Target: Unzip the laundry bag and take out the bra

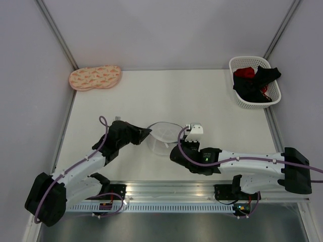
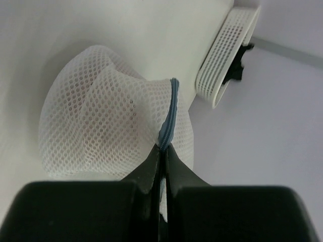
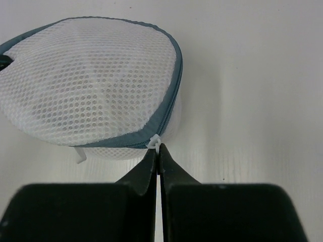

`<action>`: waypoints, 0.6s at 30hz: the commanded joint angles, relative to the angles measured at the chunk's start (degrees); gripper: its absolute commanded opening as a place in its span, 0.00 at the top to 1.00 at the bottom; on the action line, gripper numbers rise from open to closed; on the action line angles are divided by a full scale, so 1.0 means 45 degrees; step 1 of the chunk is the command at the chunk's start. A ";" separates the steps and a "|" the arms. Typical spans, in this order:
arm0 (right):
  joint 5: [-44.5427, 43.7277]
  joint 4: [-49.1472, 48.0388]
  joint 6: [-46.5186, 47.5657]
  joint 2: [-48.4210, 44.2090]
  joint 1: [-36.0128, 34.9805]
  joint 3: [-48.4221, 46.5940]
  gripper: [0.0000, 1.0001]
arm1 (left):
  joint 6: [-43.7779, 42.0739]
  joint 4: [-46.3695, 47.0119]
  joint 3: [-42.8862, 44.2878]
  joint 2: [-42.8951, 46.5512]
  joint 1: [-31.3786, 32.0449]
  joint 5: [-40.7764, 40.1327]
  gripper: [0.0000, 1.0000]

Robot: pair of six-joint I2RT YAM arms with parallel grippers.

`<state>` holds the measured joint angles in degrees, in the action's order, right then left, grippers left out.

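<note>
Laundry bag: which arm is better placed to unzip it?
Right, probably: the right gripper is shut on the zipper pull, while the left gripper only pinches the laundry bag at its rim.

Pale lilac walls (image 1: pixel 166 30) enclose a white table (image 1: pixel 202 96), evenly lit.

Laundry bag (image 1: pixel 162 133) sits on the tabletop (image 1: pixel 151 96) near the front edge. The left end effector (image 1: pixel 148 132) is clamped on the bag's left rim, and the right end effector (image 1: pixel 181 138) is at the bag's right side, tips pinched on the zipper pull (image 3: pixel 154 142) at the rim. Pad (image 1: pixel 95 77) lies well behind-left of the bag by the back wall; basket (image 1: pixel 246 58) stands well behind-right of the bag in the back corner, garments (image 1: pixel 255 80) piled in it.
</note>
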<state>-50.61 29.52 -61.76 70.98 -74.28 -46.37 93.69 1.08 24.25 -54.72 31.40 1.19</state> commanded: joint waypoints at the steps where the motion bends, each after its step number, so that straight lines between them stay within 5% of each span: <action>1: -0.0610 0.1996 -0.0008 0.0067 0.0218 0.0069 1.00 | -0.3818 0.2353 0.0429 -0.1235 -0.1135 0.1560 0.98; 4: -0.0122 0.1567 0.0305 -0.0108 0.0218 0.0206 1.00 | -0.5713 0.3215 0.1892 -0.3381 -0.1761 0.4039 0.92; 6: 0.0113 0.1312 0.0597 -0.0207 0.0237 0.0246 1.00 | -0.6345 0.3333 0.3142 -0.4653 -0.1860 0.5198 0.61; 9: 0.0463 0.0961 0.0988 -0.0402 0.0237 0.0187 1.00 | -0.7010 0.3061 0.3946 -0.4814 -0.1880 0.5186 0.37; 10: 0.0543 0.0921 0.1163 -0.0441 0.0237 0.0071 1.00 | -0.7224 0.2983 0.3986 -0.4600 -0.1880 0.4798 0.17; 12: 0.0912 0.0591 0.1553 -0.0461 0.0237 -0.0046 1.00 | -0.7575 0.1975 0.4121 -0.3725 -0.1841 0.4115 0.01; 18: 0.2980 -0.1769 0.3369 -0.0168 0.0198 -0.0184 1.00 | -0.7716 -0.1701 0.4104 -0.1496 -0.1333 0.3873 0.00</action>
<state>-43.29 29.85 -52.93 70.24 -73.36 -45.52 62.74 2.98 41.45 -66.43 23.99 18.50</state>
